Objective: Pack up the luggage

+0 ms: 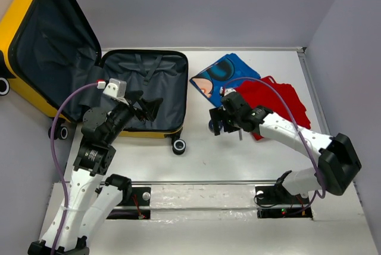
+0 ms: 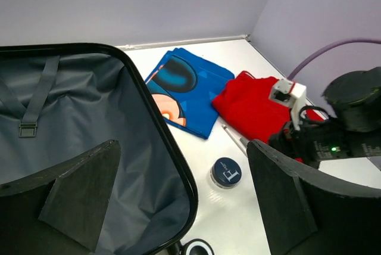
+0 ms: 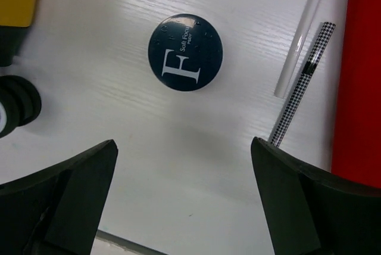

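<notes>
Hovering above luggage [image 1: 164, 76], left pincer [image 1: 149, 109] open.

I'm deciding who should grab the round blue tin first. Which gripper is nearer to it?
Right. The right gripper hangs open just above the tin. The left gripper is over the open suitcase, across its rim from the tin.

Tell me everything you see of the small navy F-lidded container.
The round container is a low jar with a dark navy lid bearing a white serif F and small print. Lid on, it sits flat on the white table, between the suitcase wheel and the checkered pen, touching neither. The right end effector hovers open above it.
</notes>
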